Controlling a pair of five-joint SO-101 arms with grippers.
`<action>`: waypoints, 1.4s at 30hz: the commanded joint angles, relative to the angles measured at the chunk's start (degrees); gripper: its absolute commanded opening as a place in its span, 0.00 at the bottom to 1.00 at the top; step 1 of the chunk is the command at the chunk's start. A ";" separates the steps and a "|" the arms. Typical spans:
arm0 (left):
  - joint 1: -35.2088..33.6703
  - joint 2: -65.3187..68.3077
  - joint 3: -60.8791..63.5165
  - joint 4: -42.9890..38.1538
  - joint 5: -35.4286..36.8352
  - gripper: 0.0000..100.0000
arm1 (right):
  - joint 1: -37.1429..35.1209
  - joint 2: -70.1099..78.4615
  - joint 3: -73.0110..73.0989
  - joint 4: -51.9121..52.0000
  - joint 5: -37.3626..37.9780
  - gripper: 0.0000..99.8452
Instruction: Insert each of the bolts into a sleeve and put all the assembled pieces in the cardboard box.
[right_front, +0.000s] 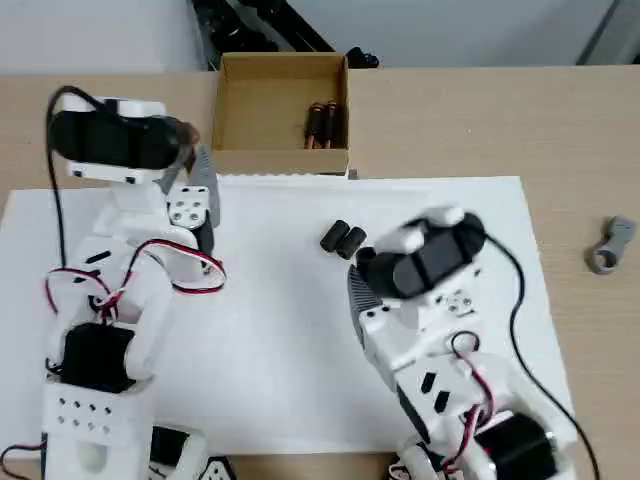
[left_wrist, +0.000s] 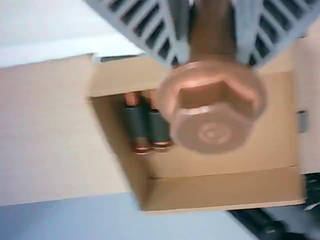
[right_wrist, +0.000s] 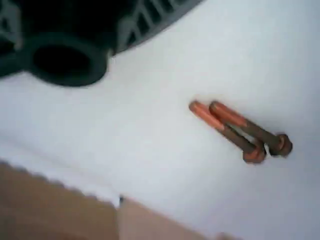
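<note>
Nearest, the right gripper (right_front: 358, 280) hangs low over the white paper sheet (right_front: 270, 330). As far as the right wrist view shows, it is clamped on 1 black cylindrical sleeve (right_wrist: 67, 75) whose open bore faces that camera. Just beyond it, 2 loose black sleeves (right_front: 343, 238) lie touching side by side on the sheet. 2 loose copper bolts (right_wrist: 225, 131) also lie on the sheet, touching, heads at the same end, well apart from the held sleeve. Farther left, the left gripper (right_front: 200, 170) sits just beside the near-left corner of the brown cardboard box (right_front: 260, 110), its jaws narrow and closed on the shank of 1 copper hex-flange bolt (left_wrist: 212, 107). This bolt is smooth copper-coloured metal with a broad round flange under a hexagonal head; no sleeve is visible on it. Farthest, 2 assembled pieces (right_front: 322, 125), dark sleeves with copper ends showing, lie parallel near the box's right wall. Step in hand, as judged: mate the held bolt with the held sleeve. Bring shank and bore onto 1 common axis before advancing, keep the grip close to the head so the shank is free, advance slowly, and stop when the flange seats on the sleeve end. Release over the box only after seating.
</note>
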 joint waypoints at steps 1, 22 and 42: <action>3.43 -0.62 -2.68 -2.73 0.35 0.01 | -0.57 -6.90 7.65 -9.45 -1.76 0.00; 22.95 0.00 -4.35 -8.44 11.52 0.01 | -6.46 -15.34 35.96 -40.04 -1.23 0.00; 26.55 4.22 -10.59 5.19 13.36 0.01 | -6.46 -15.25 37.01 -41.19 0.26 0.00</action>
